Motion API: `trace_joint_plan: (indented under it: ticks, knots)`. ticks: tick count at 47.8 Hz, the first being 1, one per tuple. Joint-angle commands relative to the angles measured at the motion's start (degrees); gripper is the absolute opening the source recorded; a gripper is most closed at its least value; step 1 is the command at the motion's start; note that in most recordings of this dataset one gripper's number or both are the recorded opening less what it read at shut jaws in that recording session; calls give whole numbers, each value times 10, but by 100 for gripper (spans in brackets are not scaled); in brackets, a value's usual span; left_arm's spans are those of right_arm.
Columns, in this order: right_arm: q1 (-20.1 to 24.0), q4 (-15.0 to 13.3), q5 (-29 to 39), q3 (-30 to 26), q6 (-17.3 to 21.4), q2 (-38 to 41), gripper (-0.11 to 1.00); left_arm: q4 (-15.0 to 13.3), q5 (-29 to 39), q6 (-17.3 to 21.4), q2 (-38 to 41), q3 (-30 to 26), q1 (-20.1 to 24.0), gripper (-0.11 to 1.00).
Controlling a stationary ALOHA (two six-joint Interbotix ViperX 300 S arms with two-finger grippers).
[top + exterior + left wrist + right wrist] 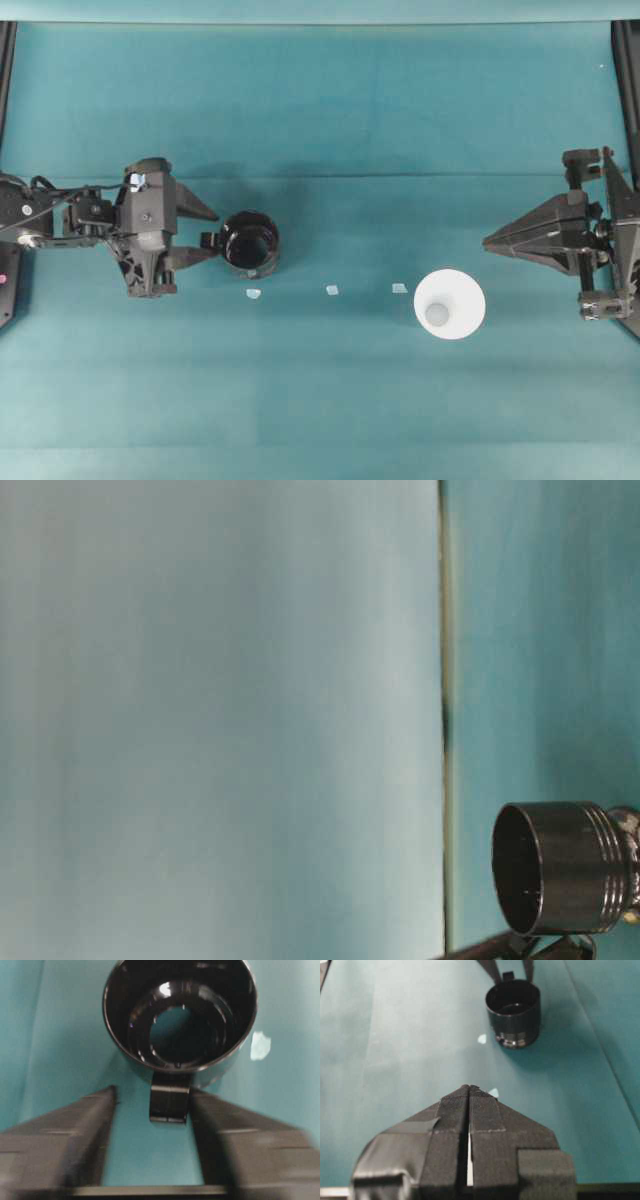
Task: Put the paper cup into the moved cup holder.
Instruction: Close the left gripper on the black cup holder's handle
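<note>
The cup holder (250, 243) is a glossy black cylinder standing left of centre, its small handle (170, 1102) pointing toward the left arm. My left gripper (212, 234) is open, with one finger on each side of the handle. The right finger (215, 1120) lies close against the handle, and the left finger (95, 1120) is a gap away. The paper cup (450, 304) is white and stands mouth-up right of centre. My right gripper (487, 242) is shut and empty, up and to the right of the cup. The cup holder (514, 1012) also shows far ahead in the right wrist view.
Three small pale tape marks (332, 290) lie in a row on the teal cloth between the holder and the cup. The table-level view shows only the holder (560, 865) at its lower right. Dark frame rails run along both side edges.
</note>
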Motion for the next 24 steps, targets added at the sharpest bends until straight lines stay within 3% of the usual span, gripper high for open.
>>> trace_joint_plan:
  ticks: [1, 7, 24]
  knots:
    - [0, 1, -2, -13, 5, 3, 2, 2, 2, 2, -1, -7, 0, 39]
    - [-1, 1, -2, -13, 5, 3, 2, 2, 2, 5, -2, -8, 0, 20]
    - [-2, 0, 8, -13, 5, 3, 2, 1, -24, 6, -5, -25, 0, 20]
